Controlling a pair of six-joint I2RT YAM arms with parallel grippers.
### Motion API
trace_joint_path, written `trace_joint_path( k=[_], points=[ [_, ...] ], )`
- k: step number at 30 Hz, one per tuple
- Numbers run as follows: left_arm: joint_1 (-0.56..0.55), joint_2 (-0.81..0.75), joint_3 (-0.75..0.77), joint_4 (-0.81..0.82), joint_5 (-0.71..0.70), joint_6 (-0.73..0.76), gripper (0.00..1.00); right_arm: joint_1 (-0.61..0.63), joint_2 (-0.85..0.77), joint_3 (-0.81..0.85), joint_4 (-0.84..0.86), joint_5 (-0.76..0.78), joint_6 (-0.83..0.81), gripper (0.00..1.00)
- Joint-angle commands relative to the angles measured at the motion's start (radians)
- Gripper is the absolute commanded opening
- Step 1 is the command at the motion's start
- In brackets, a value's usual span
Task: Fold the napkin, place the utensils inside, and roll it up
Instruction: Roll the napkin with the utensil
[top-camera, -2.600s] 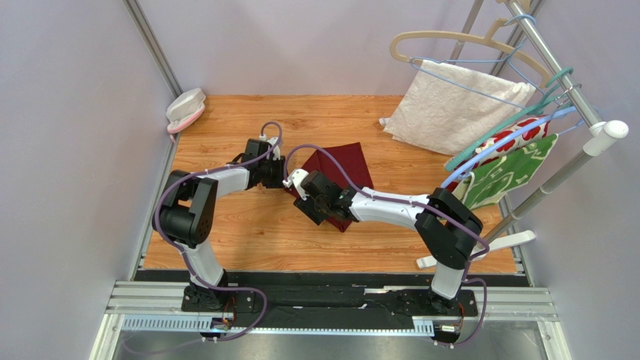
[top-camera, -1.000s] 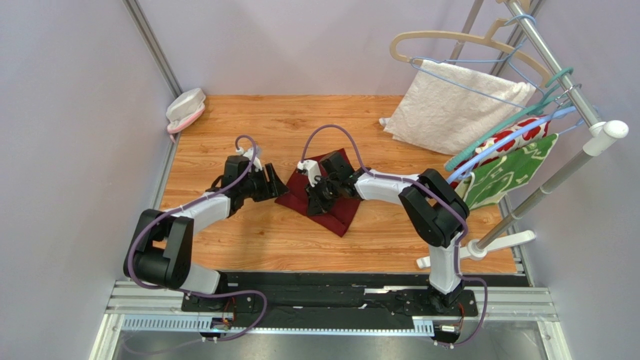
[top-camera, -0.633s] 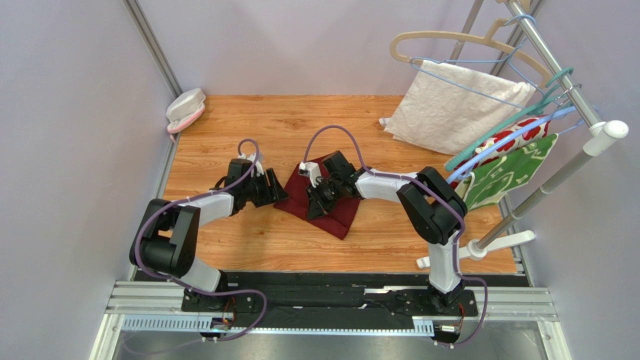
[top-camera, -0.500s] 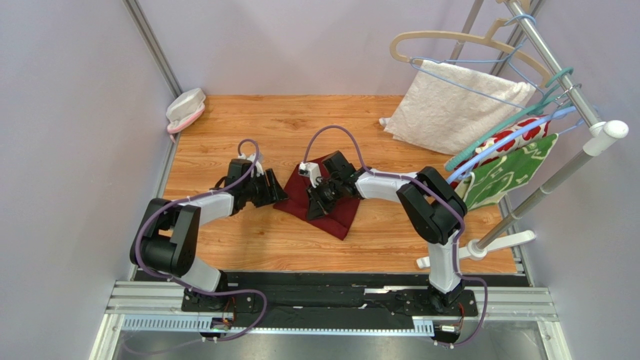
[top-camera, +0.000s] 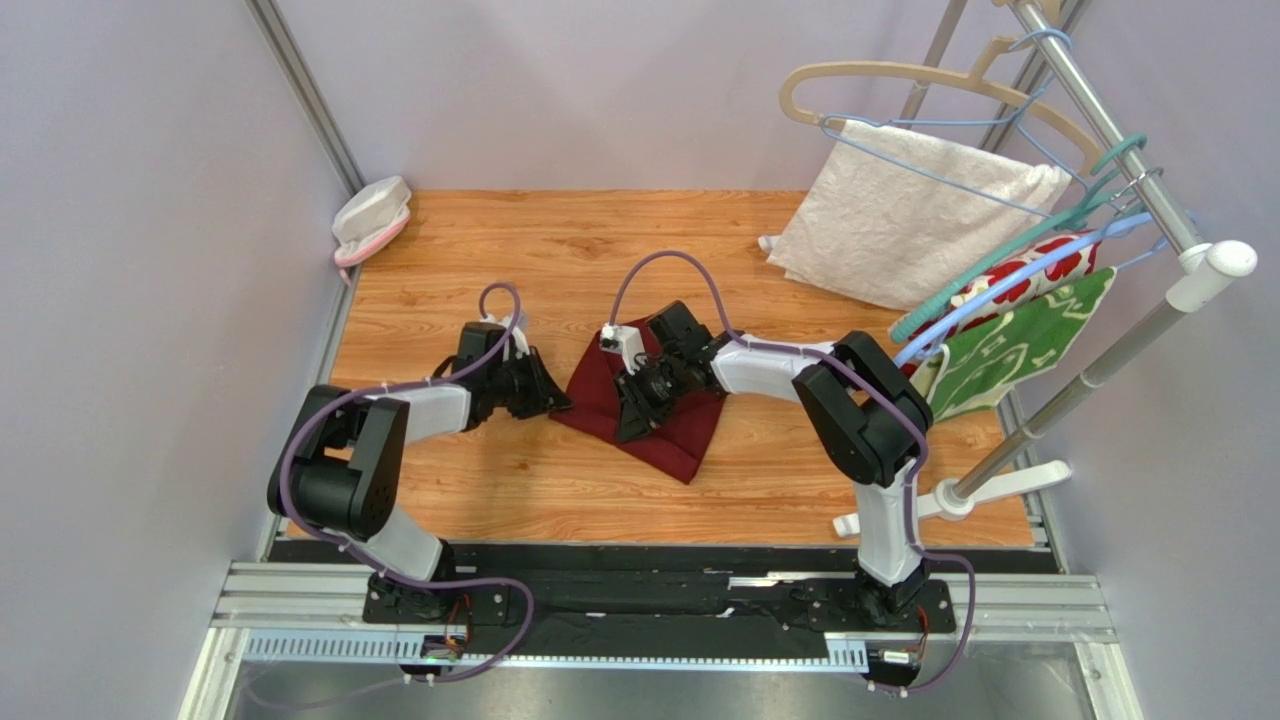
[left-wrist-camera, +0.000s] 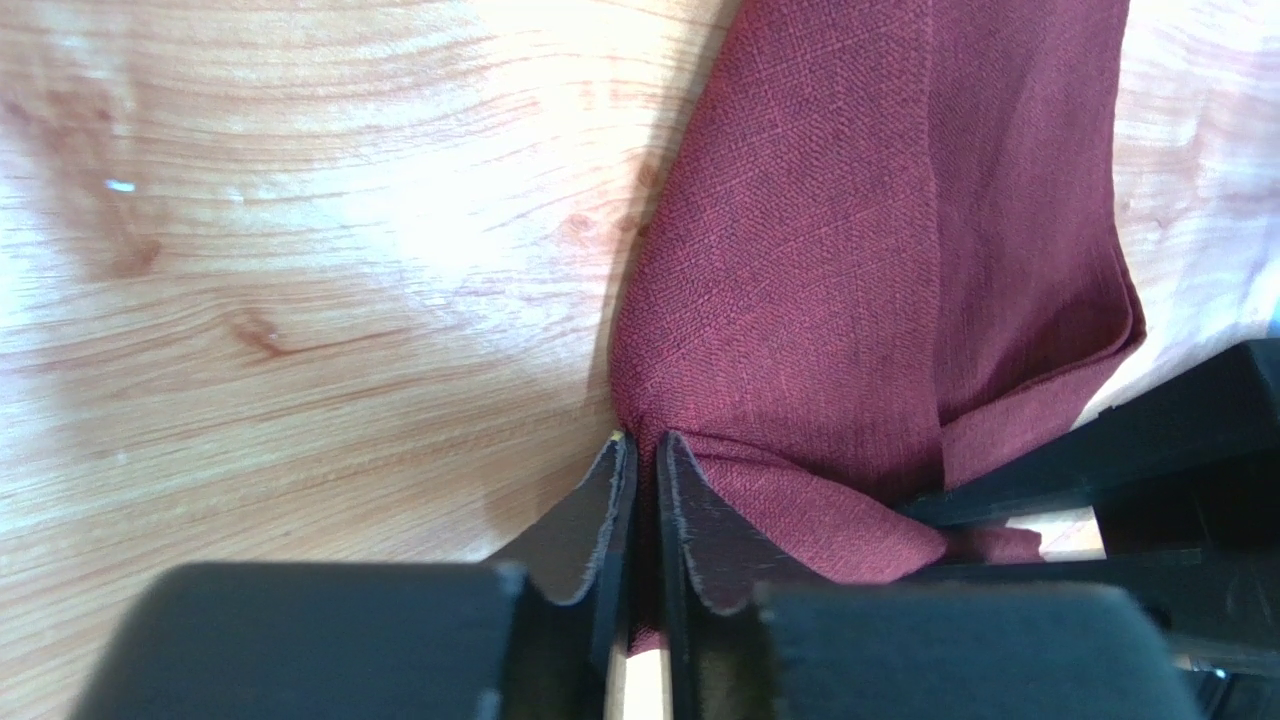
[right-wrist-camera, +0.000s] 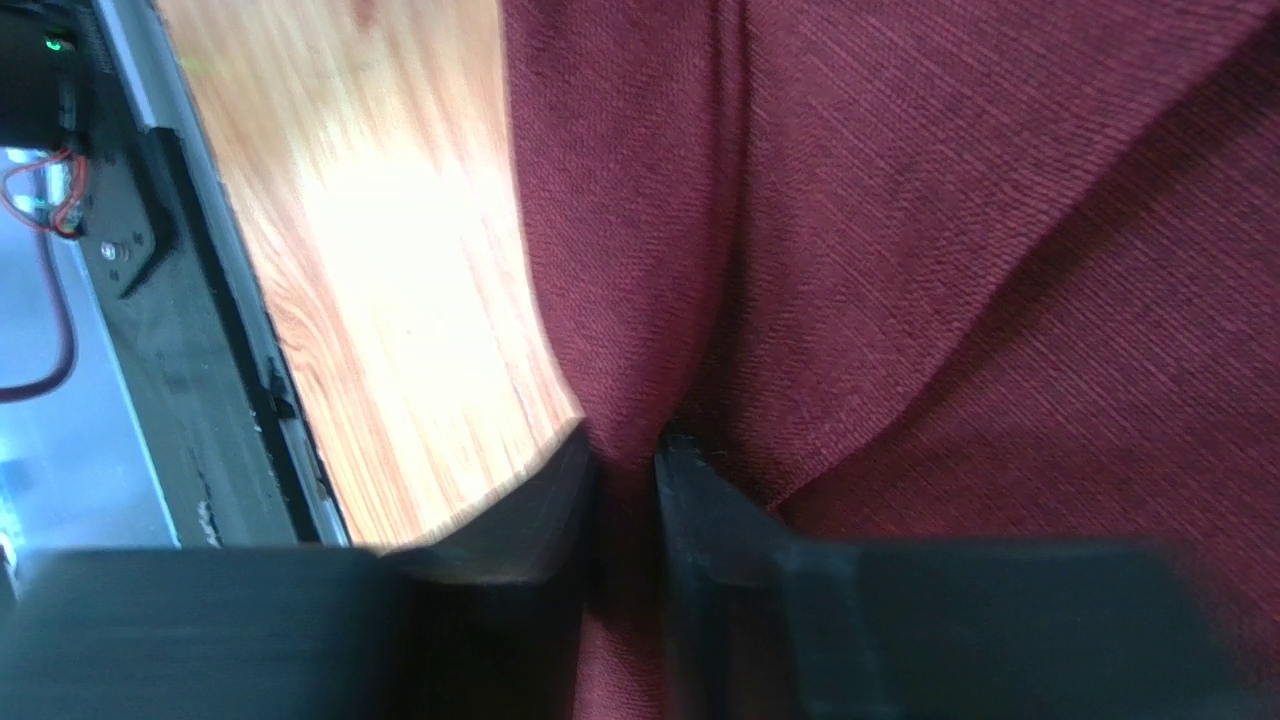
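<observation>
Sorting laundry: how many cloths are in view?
4: napkin mid-table; white towel hanging far right; red floral cloth and green floral cloth on the rack. Others may be hidden.

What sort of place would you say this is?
Most likely a robotics lab test cell, not a home: plain partition walls box in a small wooden table, a metal mounting rail runs along its near edge, and a clothes rack holds staged cloths.

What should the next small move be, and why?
Probably a slight joint lift of both arms, to carry the pinched cloth over into a fold. The left gripper is shut on a pointed end of the napkin, and the right gripper is shut on a raised crease. The rest lies rumpled on the table.
</observation>
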Motion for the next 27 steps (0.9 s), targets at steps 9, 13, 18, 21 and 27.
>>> trace_joint_path(
  k=[9, 13, 18, 21, 27],
  points=[
    [0.0, 0.061, 0.059, -0.127, 0.012, 0.033, 0.05, 0.06, -0.3, 0.01, -0.194, 0.421, 0.01, 0.5],
    [0.0, 0.078, 0.077, -0.156, 0.015, 0.039, 0.04, 0.179, -0.445, -0.058, -0.174, 0.699, -0.006, 0.56],
    [0.0, 0.094, 0.099, -0.177, 0.015, 0.042, 0.04, 0.305, -0.474, -0.139, -0.222, 0.902, 0.01, 0.57],
    [0.001, 0.097, 0.107, -0.182, 0.015, 0.045, 0.04, 0.348, -0.477, -0.185, -0.207, 0.941, 0.066, 0.57],
    [0.0, 0.101, 0.116, -0.191, 0.016, 0.049, 0.04, 0.39, -0.443, -0.242, -0.165, 0.987, 0.082, 0.57]
  ],
)
